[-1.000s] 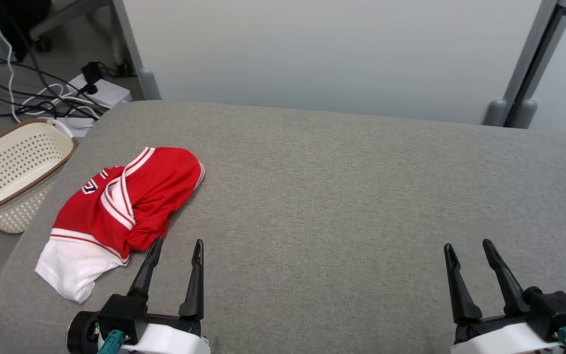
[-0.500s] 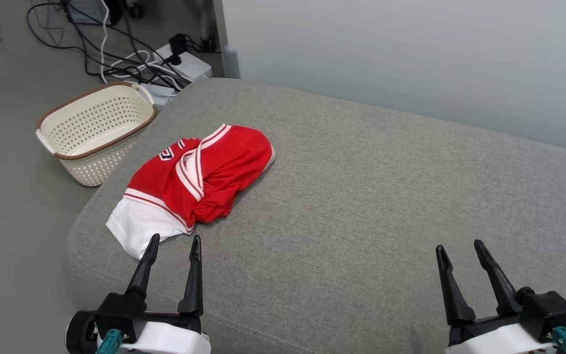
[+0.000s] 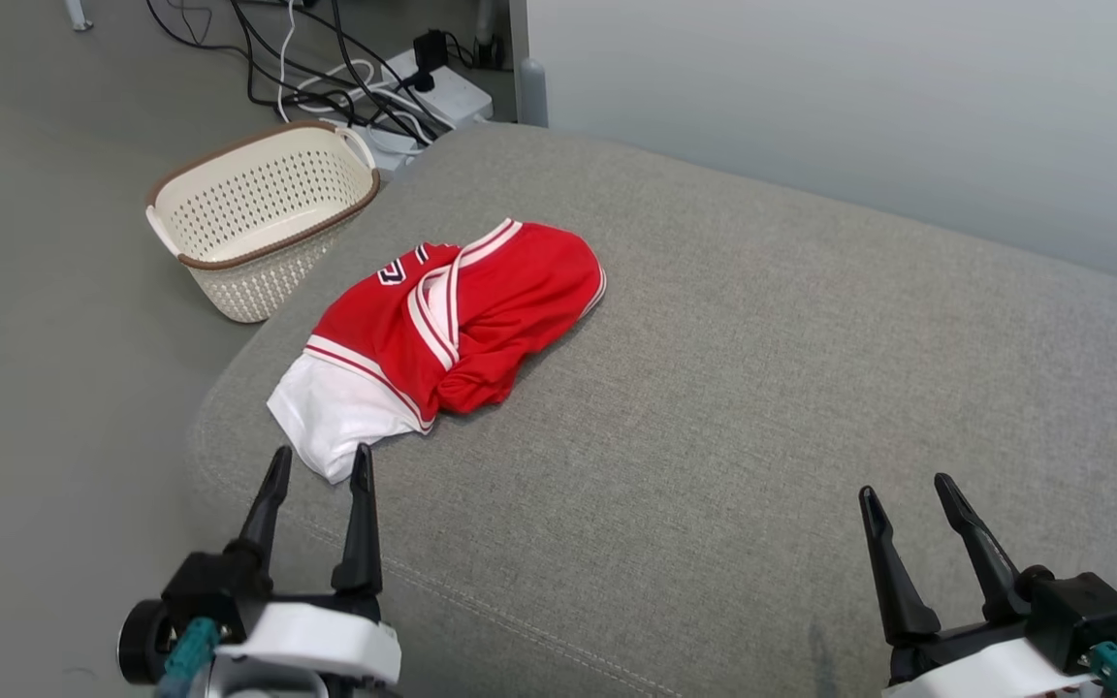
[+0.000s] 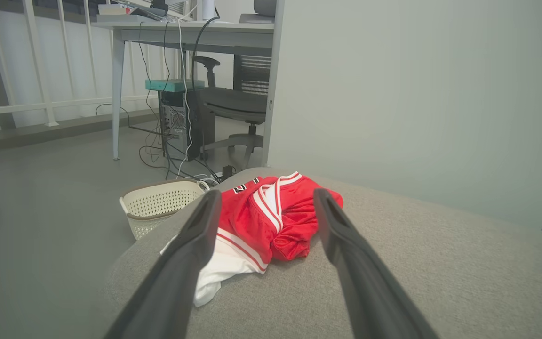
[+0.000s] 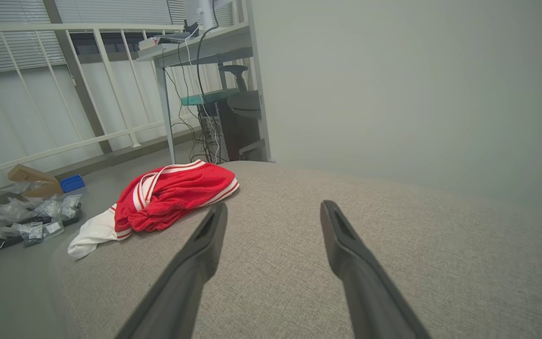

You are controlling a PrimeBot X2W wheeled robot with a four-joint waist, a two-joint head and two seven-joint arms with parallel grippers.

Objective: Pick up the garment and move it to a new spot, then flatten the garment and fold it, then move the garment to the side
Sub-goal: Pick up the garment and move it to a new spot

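Lying crumpled on the grey cushion, the red-and-white garment sits just ahead of the L gripper, close to its tips but not touching. L jaws spread wide, nothing btwn them. R gripper likewise spread wide and empty, w/ the garment well off to its left. Cream basket stands on the floor, beyond the garment, further left of the L jaws.
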